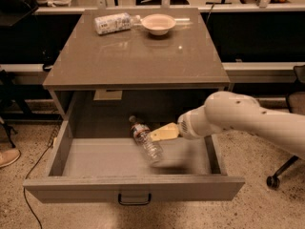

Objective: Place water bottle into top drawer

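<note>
Your gripper (pixel 161 133) sits inside the open drawer, over its right half, at the end of the thick white arm (pixel 238 120) that reaches in from the right above the drawer's side wall. Its pale tan tip lies right against the clear, ribbed plastic water bottle (pixel 144 138). The gripper is open, not clamped on the bottle but merely beside it. The water bottle is within the wide, deep grey-brown top drawer (pixel 71 192), near the middle. It is tilted, with its cap end pointing up and back to the left and its base down towards the front right; the lower end looks smeared, and whether it rests on the drawer floor is unclear. The drawer is pulled fully out, with the small dark metal handle (pixel 134 199) at the centre of its flat front panel. Above it, on the flat grey-brown cabinet top (pixel 138 56), near the back edge, a bottle wrapped in a white printed label (pixel 112 23) lies on its side, and just to its right stands a shallow white bowl (pixel 158 24). On the speckled floor (pixel 257 209) you can see the toe of a tan shoe (pixel 8 157) at the left edge and a black chair castor (pixel 272 181) at the right.
</note>
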Controlling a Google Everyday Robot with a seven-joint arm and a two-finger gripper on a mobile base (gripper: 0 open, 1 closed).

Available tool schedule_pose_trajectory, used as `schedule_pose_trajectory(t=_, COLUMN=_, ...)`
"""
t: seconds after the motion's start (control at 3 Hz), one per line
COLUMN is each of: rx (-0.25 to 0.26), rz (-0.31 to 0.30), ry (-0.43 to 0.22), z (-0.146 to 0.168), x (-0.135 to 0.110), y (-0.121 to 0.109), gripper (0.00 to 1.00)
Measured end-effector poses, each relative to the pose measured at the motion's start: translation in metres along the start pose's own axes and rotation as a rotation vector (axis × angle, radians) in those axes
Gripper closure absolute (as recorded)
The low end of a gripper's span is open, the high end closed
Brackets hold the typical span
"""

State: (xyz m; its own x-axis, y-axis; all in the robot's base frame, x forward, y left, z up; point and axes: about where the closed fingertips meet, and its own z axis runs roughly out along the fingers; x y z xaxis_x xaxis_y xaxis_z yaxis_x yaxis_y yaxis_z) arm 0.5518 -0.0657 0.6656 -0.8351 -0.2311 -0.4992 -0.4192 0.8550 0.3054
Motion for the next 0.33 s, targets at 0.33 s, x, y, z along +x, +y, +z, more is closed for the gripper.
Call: schedule_pose_trajectory(t=0.33, rx=0.029, rz=-0.065, ry=-0.09, z=-0.0707, x=-0.023, y=-0.0212, gripper=0.0)
